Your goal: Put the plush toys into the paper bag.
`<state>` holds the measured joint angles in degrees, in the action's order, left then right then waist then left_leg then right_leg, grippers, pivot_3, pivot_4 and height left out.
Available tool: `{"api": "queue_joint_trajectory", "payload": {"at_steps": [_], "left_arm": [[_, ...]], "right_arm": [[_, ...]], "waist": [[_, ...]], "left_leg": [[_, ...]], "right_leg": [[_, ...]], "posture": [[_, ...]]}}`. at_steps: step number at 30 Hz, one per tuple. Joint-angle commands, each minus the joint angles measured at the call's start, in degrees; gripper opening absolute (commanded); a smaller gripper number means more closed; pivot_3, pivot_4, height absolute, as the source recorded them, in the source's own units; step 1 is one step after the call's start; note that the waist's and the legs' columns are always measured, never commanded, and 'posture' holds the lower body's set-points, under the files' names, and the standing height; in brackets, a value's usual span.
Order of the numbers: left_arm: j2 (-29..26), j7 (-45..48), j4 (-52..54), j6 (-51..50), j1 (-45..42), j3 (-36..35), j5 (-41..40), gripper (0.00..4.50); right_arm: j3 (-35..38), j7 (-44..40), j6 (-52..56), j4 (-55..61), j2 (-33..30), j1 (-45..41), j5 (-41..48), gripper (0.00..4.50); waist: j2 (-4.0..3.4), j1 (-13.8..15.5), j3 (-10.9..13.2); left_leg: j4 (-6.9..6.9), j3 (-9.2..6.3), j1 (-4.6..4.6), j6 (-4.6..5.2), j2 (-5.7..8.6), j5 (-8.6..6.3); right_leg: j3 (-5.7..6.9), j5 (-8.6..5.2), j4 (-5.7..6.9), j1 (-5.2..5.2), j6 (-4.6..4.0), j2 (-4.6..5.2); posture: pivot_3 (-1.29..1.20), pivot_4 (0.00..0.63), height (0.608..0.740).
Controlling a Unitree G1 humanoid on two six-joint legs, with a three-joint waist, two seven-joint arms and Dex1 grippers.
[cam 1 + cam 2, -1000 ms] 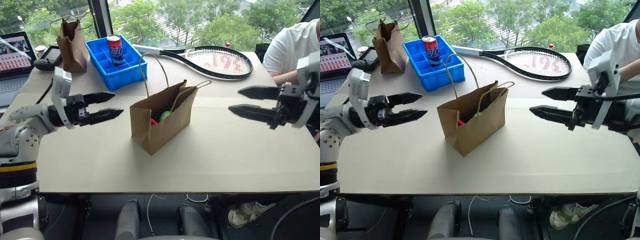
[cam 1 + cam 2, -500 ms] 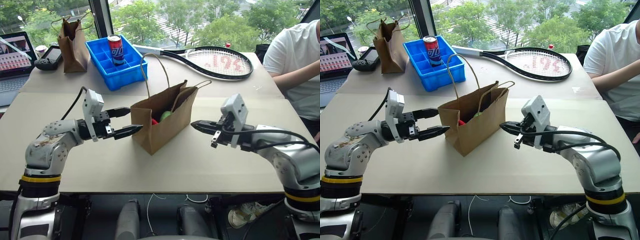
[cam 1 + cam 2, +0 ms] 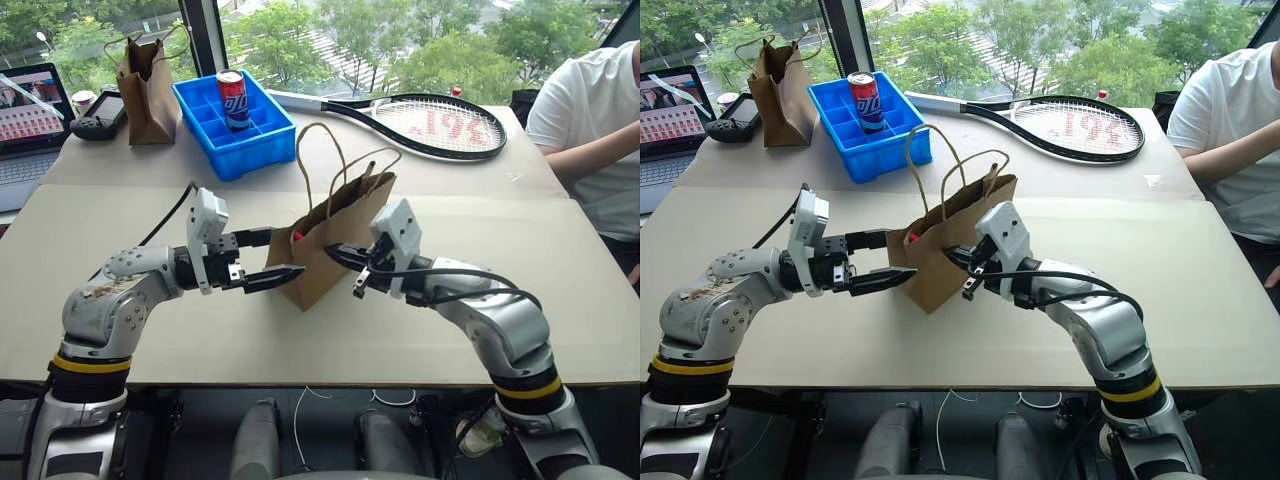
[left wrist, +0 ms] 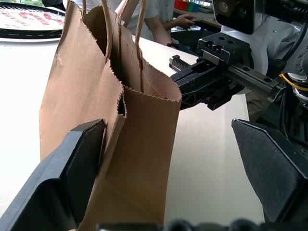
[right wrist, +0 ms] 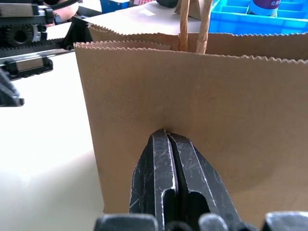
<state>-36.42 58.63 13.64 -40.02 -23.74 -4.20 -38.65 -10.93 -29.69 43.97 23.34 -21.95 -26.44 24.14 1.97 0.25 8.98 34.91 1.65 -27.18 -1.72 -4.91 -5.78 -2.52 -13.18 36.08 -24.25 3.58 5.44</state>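
Observation:
The light-brown paper bag (image 3: pixel 345 215) stands mid-table, handles up, squeezed narrow. At its mouth a sliver of the red plush toy (image 3: pixel 297 237) shows; the rest of the plush toys is hidden inside the bag. My left gripper (image 3: pixel 282 254) is open and straddles the bag's left end, one finger (image 4: pixel 79 163) against the paper. My right gripper (image 5: pixel 166 137) is shut, its tips pressed into the bag's near side wall, denting it. It also shows behind the bag as the right gripper (image 4: pixel 192 79).
A darker narrow paper bag (image 3: pixel 145 75), a blue tray (image 3: pixel 250 140) with a can (image 3: pixel 231 98), and a racket (image 3: pixel 420 120) lie at the back. A laptop (image 3: pixel 25 110) sits far left. A person in white (image 3: pixel 595 100) sits at the right.
My right arm swung in from the right, shut its fingers and pushed against the bag, which now stands narrower. My left gripper moved right to the bag's end.

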Motion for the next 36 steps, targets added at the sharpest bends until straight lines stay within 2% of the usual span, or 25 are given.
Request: {"api": "queue_joint_trajectory", "payload": {"at_steps": [1, 7, 10, 17, 21, 24, 31, 34, 36], "left_arm": [[1.23, -1.07, 1.55, 1.24, -0.46, 0.90, 0.02, 4.50], [4.75, -6.83, -1.22, 2.11, -1.66, 2.29, 3.34, 4.50], [6.70, -9.88, -1.92, 0.74, -1.86, 1.27, 2.72, 3.81], [7.72, -9.59, -1.02, -0.25, -1.44, 1.82, 1.09, 1.25], [7.02, -9.16, -1.21, -0.19, -1.87, 1.70, 1.37, 0.05], [4.18, -6.41, -2.10, 0.27, -2.62, 1.21, 1.66, 0.05], [-1.00, 6.29, -10.04, 6.70, -8.97, 1.97, 3.15, 0.05], [-1.70, 17.47, -16.51, 11.29, -15.86, 5.67, 4.66, 0.05], [-1.68, 23.78, -20.44, 14.17, -19.18, 8.28, 6.18, 0.05]], "right_arm": [[-0.63, 0.71, -2.99, -0.96, 1.86, -1.99, -1.84, 0.08], [-0.98, 1.02, -5.20, -3.85, 4.42, -2.59, -3.79, 0.08], [-0.61, 1.36, -5.87, -4.35, 5.27, -2.14, -4.20, 0.00], [-0.07, 1.73, -6.32, -4.72, 5.82, -1.57, -4.81, 0.00], [0.60, 1.92, -5.87, -4.61, 5.11, -1.01, -5.44, 0.00], [2.56, 1.51, -4.58, -2.95, 3.14, -0.06, -4.93, 0.00], [12.67, -4.70, -0.03, 5.07, -12.26, 8.95, -1.40, 0.00], [24.37, -10.50, -1.41, 5.12, -22.05, 19.35, -1.35, 0.00], [30.06, -13.09, -3.49, 3.52, -26.16, 24.79, -2.11, 0.00]], "waist": [[0.00, -0.02, 0.00], [0.00, -0.03, 0.00], [0.00, -0.10, 0.00], [0.00, -0.21, 0.00], [0.00, -0.26, 0.00], [0.00, -0.34, 0.00], [0.00, 0.53, 0.00], [0.00, 0.83, 0.00], [-0.02, 0.75, 0.00]], "left_leg": [[0.00, 0.00, 0.00, 0.01, 0.00, 0.00], [0.01, 0.00, 0.01, 0.01, 0.00, 0.01], [0.00, 0.00, 0.01, 0.01, 0.00, 0.01], [-0.01, 0.00, 0.01, 0.01, 0.00, 0.01], [-0.02, 0.00, 0.01, -0.02, 0.00, -0.01], [-0.04, 0.00, 0.01, -0.02, 0.00, -0.01], [-0.03, 0.01, -0.04, -0.25, 0.04, -0.14], [-0.05, 0.01, -0.06, -0.25, 0.04, -0.14], [-0.02, 0.01, -0.09, -0.23, 0.06, -0.13]], "right_leg": [[0.00, 0.00, 0.00, 0.00, 0.00, 0.00], [0.00, 0.00, 0.02, 0.01, 0.01, -0.01], [0.00, 0.00, 0.02, 0.00, 0.02, -0.01], [0.00, 0.01, 0.03, 0.00, 0.03, -0.02], [0.00, 0.01, 0.03, 0.00, 0.02, -0.02], [0.00, 0.00, 0.02, -0.01, 0.02, -0.02], [0.03, -0.02, -0.09, 0.02, 0.00, 0.04], [0.04, -0.03, -0.10, 0.02, 0.01, 0.04], [0.03, -0.06, -0.13, 0.05, 0.03, 0.05]], "posture": [[0.00, 0.150, 0.740], [0.00, 0.150, 0.740], [0.00, 0.150, 0.740], [0.00, 0.150, 0.740], [0.00, 0.150, 0.740], [0.00, 0.150, 0.740], [0.00, 0.150, 0.740], [0.00, 0.150, 0.740], [0.00, 0.150, 0.740]]}}
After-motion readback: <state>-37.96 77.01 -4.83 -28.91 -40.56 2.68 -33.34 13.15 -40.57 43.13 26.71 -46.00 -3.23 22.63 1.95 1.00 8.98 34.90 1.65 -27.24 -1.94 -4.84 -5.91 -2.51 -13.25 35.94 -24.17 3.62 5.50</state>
